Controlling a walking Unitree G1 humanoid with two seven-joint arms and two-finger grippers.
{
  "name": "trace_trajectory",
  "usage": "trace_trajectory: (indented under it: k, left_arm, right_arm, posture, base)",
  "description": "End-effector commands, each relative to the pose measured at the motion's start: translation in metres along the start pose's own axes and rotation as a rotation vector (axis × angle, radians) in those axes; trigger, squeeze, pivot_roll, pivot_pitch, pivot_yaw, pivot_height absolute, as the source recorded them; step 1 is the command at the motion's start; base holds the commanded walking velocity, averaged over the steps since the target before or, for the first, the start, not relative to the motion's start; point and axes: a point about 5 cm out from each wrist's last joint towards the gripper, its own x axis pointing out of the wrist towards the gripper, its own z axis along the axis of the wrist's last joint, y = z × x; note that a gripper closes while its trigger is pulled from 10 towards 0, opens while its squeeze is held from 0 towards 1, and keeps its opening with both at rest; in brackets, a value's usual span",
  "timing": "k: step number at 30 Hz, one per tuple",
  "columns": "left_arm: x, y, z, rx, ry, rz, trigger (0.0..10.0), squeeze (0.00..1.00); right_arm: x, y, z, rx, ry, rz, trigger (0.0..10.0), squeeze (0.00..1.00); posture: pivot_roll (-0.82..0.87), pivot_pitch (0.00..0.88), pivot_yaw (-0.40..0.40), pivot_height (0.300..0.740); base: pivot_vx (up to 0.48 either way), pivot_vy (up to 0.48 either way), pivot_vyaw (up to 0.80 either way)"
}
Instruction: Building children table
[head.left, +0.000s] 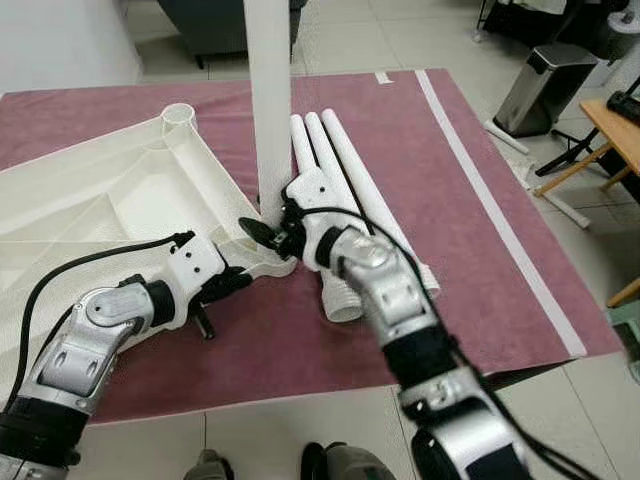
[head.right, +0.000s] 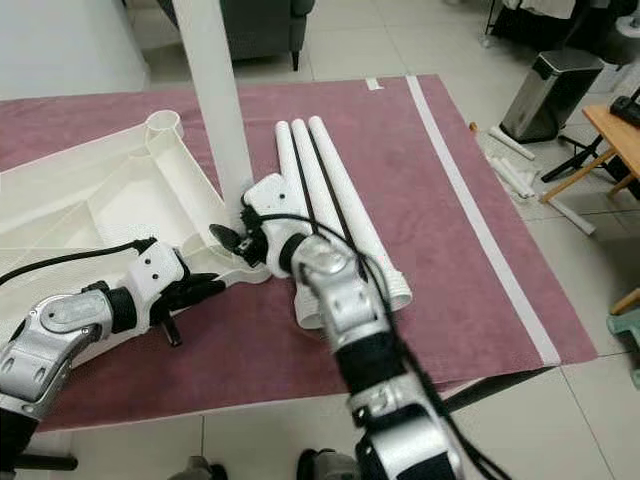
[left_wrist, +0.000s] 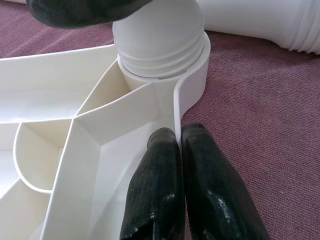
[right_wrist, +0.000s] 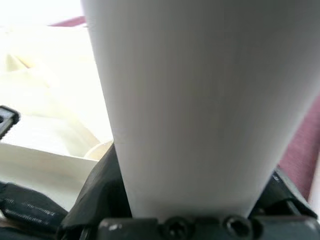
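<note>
Tabletop (head.left: 90, 200) lies upside down on mat (head.left: 480, 250), leg (head.left: 268, 90) upright in its corner socket. R gripper (head.left: 262, 232) grips leg at base; L gripper (left_wrist: 177, 150) pinches tabletop rim just beside socket.

Bright, even daylight; right wrist view overexposed.

Home room: tiled floor (head.left: 300, 425), armchair (head.left: 215, 25), bin (head.left: 545, 88).

A plain white plastic ribbed tabletop (head.left: 90, 200), a white upright plastic leg tube (head.left: 268, 100) and three white loose plastic tubes (head.left: 345, 180) lie on a maroon fabric mat (head.left: 470, 270) (edged by one white stripe (head.left: 495, 215)). Glossy black gripper fingers (left_wrist: 200, 190).
</note>
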Motion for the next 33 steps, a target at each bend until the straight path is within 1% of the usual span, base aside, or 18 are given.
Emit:
trace_trajectory:
  k: [1, 2, 5, 6, 8, 9, 12, 13, 14, 15, 17, 18, 20, 21, 24, 25, 29, 33]
  left_arm:
    - [0.021, -0.040, 0.003, -0.024, -0.069, -0.238, 10.0, 0.00]
    - [0.021, -0.040, 0.003, -0.024, -0.069, -0.244, 10.0, 0.00]
    - [0.021, -0.040, 0.003, -0.023, -0.069, -0.246, 10.0, 0.00]
    - [0.021, -0.040, 0.003, -0.024, -0.068, -0.246, 10.0, 0.00]
    - [0.020, -0.040, 0.002, -0.024, -0.068, -0.246, 10.0, 0.00]
    - [0.020, -0.040, 0.002, -0.024, -0.067, -0.246, 10.0, 0.00]
    - [0.020, -0.040, 0.002, -0.025, -0.065, -0.244, 10.0, 0.00]
    - [0.019, -0.040, 0.002, -0.025, -0.064, -0.244, 10.0, 0.00]
    - [0.019, -0.040, 0.002, -0.025, -0.064, -0.244, 10.0, 0.00]
    - [0.019, -0.040, 0.001, -0.025, -0.064, -0.244, 10.0, 0.00]
    - [0.019, -0.040, 0.001, -0.026, -0.063, -0.243, 10.0, 0.00]
    - [0.019, -0.040, 0.001, -0.026, -0.063, -0.243, 10.0, 0.00]
    - [0.019, -0.041, 0.002, -0.026, -0.063, -0.243, 10.0, 0.00]
    - [0.019, -0.041, 0.002, -0.026, -0.063, -0.243, 10.0, 0.00]
    - [0.019, -0.040, 0.002, -0.026, -0.064, -0.244, 10.0, 0.00]
    - [0.019, -0.040, 0.002, -0.026, -0.064, -0.244, 10.0, 0.00]
    - [0.019, -0.041, 0.002, -0.027, -0.065, -0.246, 10.0, 0.00]
    - [0.018, -0.041, 0.002, -0.029, -0.064, -0.245, 10.0, 0.00]
  right_arm:
    - [-0.008, 0.004, -0.051, 0.064, 0.263, -0.085, 0.0, 0.00]
    - [-0.011, 0.012, -0.055, 0.081, 0.280, -0.083, 0.0, 0.00]
    - [-0.011, 0.018, -0.055, 0.086, 0.271, -0.055, 0.0, 0.00]
    - [-0.011, 0.019, -0.053, 0.088, 0.257, -0.061, 3.8, 0.00]
    - [-0.011, 0.020, -0.051, 0.089, 0.248, -0.067, 3.8, 0.00]
    - [-0.010, 0.020, -0.047, 0.089, 0.228, -0.058, 10.0, 0.00]
    - [-0.009, 0.020, -0.036, 0.080, 0.185, -0.056, 10.0, 0.00]
    - [-0.009, 0.020, -0.033, 0.072, 0.173, -0.058, 10.0, 0.59]
    - [-0.009, 0.020, -0.033, 0.072, 0.173, -0.058, 10.0, 0.59]
    - [-0.009, 0.018, -0.030, 0.076, 0.156, -0.057, 10.0, 1.00]
    - [-0.009, 0.018, -0.024, 0.074, 0.125, -0.023, 10.0, 1.00]
    - [-0.009, 0.019, -0.018, 0.078, 0.093, 0.022, 10.0, 0.00]
    - [-0.012, 0.023, -0.004, 0.055, 0.021, 0.169, 10.0, 0.00]
    - [-0.012, 0.023, -0.004, 0.055, 0.021, 0.169, 10.0, 0.00]
    - [-0.016, 0.019, 0.010, -0.064, -0.053, 0.349, 10.0, 0.00]
    - [-0.016, 0.019, 0.010, -0.064, -0.053, 0.349, 10.0, 0.00]
    - [-0.016, 0.007, 0.022, -0.203, -0.087, 0.477, 10.0, 0.00]
    - [-0.013, -0.006, 0.026, -0.282, -0.065, 0.593, 10.0, 0.00]
  posture:
    - [0.10, 0.171, -0.010, 0.740]
    - [0.10, 0.169, -0.010, 0.740]
    - [0.10, 0.166, -0.010, 0.740]
    - [0.10, 0.165, -0.010, 0.740]
    - [0.10, 0.164, -0.011, 0.740]
    - [0.10, 0.163, -0.011, 0.740]
    - [0.10, 0.160, -0.011, 0.740]
    - [0.10, 0.160, -0.011, 0.740]
    - [0.10, 0.160, -0.011, 0.740]
    - [0.10, 0.160, -0.011, 0.740]
    - [0.11, 0.160, -0.013, 0.740]
    - [0.11, 0.160, -0.013, 0.740]
    - [0.11, 0.163, -0.013, 0.740]
    - [0.11, 0.163, -0.013, 0.740]
    - [0.10, 0.166, -0.012, 0.740]
    - [0.10, 0.166, -0.012, 0.740]
    - [0.11, 0.169, -0.012, 0.740]
    - [0.12, 0.173, -0.014, 0.740]
  base:
    - [0.000, 0.000, 0.00]
    - [0.000, 0.000, 0.00]
    - [0.000, 0.000, 0.00]
    - [0.000, 0.000, 0.00]
    - [0.000, 0.000, 0.00]
    - [0.000, 0.000, 0.00]
    - [0.000, 0.000, 0.00]
    - [0.000, 0.000, 0.00]
    - [0.000, 0.000, 0.00]
    - [0.000, 0.000, 0.00]
    - [0.000, 0.000, 0.00]
    - [0.000, 0.000, 0.00]
    - [0.000, 0.000, 0.00]
    - [0.000, 0.000, 0.00]
    - [0.000, 0.000, 0.00]
    - [0.000, 0.000, 0.00]
    - [0.000, 0.000, 0.00]
    - [0.000, 0.000, 0.00]
